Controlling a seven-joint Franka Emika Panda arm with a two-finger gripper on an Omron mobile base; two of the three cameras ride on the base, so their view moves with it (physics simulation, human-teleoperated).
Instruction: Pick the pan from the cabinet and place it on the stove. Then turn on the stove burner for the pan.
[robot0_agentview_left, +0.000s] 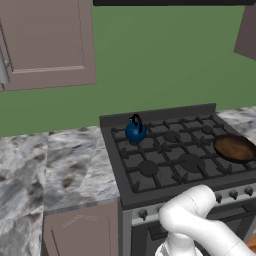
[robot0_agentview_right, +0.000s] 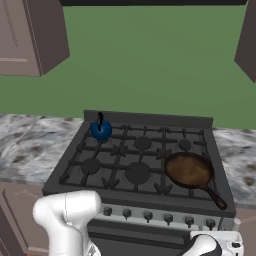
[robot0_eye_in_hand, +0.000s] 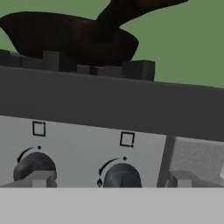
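end effector (robot0_eye_in_hand: 109, 179) hangs wide open and empty before the near-right knob (robot0_eye_in_hand: 121, 176), the pan (robot0_agentview_right: 189, 170) already resting on the stove's (robot0_agentview_right: 100, 184) near-right burner, so lighting that burner seems all that's left.

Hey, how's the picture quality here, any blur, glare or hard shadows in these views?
Left base view: flat, even lighting, no glare, the pan cut by the right edge. Right base view: equally flat, the kettle crisp. Hand view: reasonably sharp up close, the knobs clear, the pan a dark silhouette.
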